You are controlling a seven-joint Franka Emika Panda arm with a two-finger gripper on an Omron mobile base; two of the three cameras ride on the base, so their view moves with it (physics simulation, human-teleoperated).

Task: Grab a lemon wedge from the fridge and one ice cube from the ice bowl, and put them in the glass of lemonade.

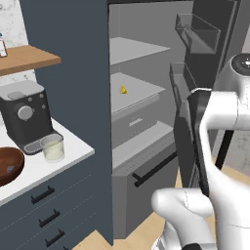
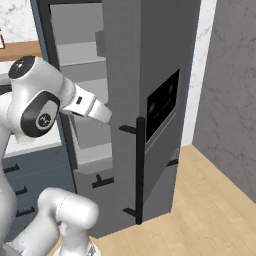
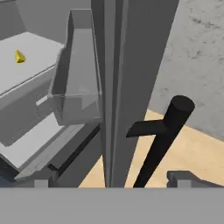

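Observation:
The fridge stands open, its door swung out to the right. The lemon wedge, tiny and bright yellow, lies on a middle grey shelf; in the hand view the lemon wedge sits at the upper left. My gripper is open, its fingertips wide apart, close to the door's edge and black handle, with nothing held. On the white counter stands the glass of lemonade, and the dark brown ice bowl is at its left.
A black coffee machine stands behind the glass. Clear door bins hang on the door's inner side between my hand and the shelves. A wooden shelf juts out above the counter. A grey wall stands right of the fridge.

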